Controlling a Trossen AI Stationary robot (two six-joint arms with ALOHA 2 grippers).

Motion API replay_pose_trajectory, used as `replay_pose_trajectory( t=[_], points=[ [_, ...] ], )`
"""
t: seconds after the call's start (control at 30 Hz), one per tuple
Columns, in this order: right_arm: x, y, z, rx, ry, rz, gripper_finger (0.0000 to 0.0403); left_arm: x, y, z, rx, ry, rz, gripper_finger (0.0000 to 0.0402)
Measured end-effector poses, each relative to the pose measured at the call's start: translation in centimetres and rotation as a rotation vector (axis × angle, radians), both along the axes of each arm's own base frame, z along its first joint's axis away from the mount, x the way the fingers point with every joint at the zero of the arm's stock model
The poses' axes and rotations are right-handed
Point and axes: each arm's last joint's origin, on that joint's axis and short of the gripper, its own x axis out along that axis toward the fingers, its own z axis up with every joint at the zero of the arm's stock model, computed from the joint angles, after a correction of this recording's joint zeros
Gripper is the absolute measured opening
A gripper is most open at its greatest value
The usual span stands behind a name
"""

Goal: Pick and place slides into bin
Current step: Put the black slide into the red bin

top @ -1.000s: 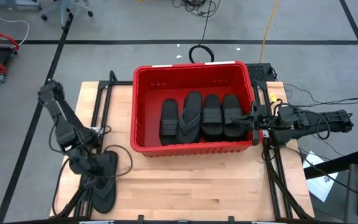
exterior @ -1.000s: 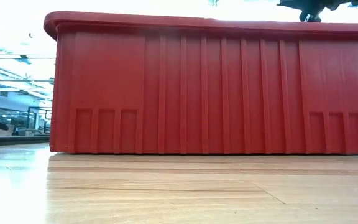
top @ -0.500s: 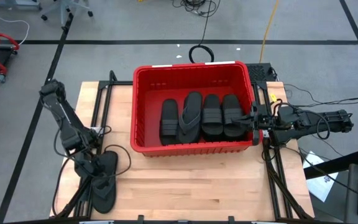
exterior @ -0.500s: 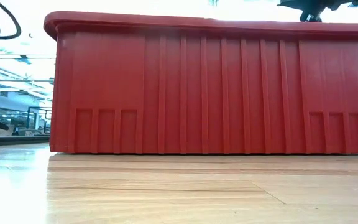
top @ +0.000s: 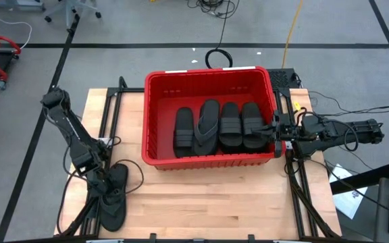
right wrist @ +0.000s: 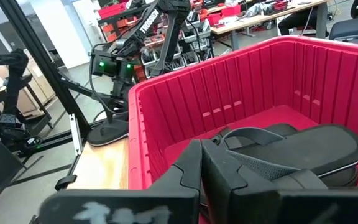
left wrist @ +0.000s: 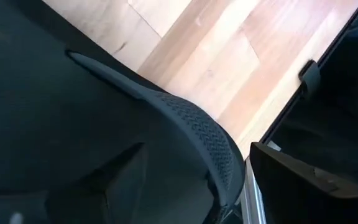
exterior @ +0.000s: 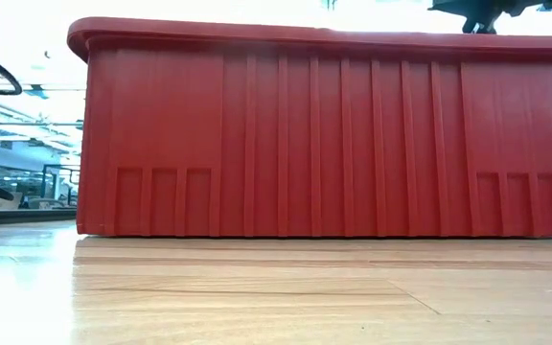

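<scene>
The red bin stands at the middle of the table, toward its far edge, with several black slides lying side by side on its floor. One more black slide lies at the table's near left corner. My left gripper is low over it, tipped down and open. In the left wrist view a slide's textured strap arches between the two fingers. My right gripper is shut and level over the bin's right rim, above the slides in the bin.
Black frame rails run along the table's left and right sides, with loose cables by the left arm. Bare wood lies between the bin and the near edge. In the low view the bin's front wall blocks nearly everything behind it.
My left gripper has sunk toward the slide at the table's near left corner and has rolled about its own axis. The slides and the bin lie as before.
</scene>
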Motion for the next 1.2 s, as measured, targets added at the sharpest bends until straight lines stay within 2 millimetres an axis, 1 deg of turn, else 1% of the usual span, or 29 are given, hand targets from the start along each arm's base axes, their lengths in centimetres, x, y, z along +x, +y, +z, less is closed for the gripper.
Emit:
replay_pose_trajectory(
  t=[0.23,0.37,0.43,0.5,0.67,0.7,0.8,0.9,1.0,1.1,1.2],
  points=[
    [0.0,0.0,-0.2,-0.006,0.026,0.001,0.0000,0.3,-0.5,-0.7,0.020,0.045,0.030,0.0263],
    [0.0,0.0,-0.3,-0.007,0.028,0.001,0.0000,0.6,-0.8,-1.0,0.016,0.045,0.027,0.0242],
    [-0.1,0.0,-0.3,-0.008,0.031,0.001,0.0000,0.8,-1.1,-0.9,0.001,0.022,-0.002,0.0216],
    [-0.1,0.0,-0.3,-0.008,0.034,0.001,0.0000,0.9,-1.3,-0.8,-0.015,0.002,-0.022,0.0172],
    [-0.1,0.0,-0.3,-0.009,0.037,0.001,0.0000,1.2,-1.9,0.2,-0.096,-0.125,-0.102,0.0027],
    [-0.1,0.0,-0.4,-0.009,0.038,0.001,0.0000,1.3,-2.0,0.4,-0.114,-0.149,-0.112,0.0015],
    [-0.1,0.0,-0.4,-0.010,0.040,0.001,0.0000,1.5,-2.3,1.2,-0.166,-0.231,-0.137,0.0016],
    [-0.1,0.0,-0.4,-0.013,0.041,0.002,0.0000,1.7,-2.5,2.3,-0.231,-0.358,-0.150,0.0006],
    [-0.1,0.0,-0.4,-0.011,0.041,0.001,0.0000,2.0,-2.8,4.3,-0.313,-0.509,-0.146,0.0006],
    [-0.1,0.0,-0.4,-0.010,0.041,0.002,0.0000,2.2,-3.0,7.4,-0.364,-0.675,-0.170,0.0003],
    [-0.1,0.0,-0.4,-0.009,0.040,0.002,0.0000,2.4,-2.6,10.8,-0.301,-0.834,-0.178,0.0003]
  ],
)
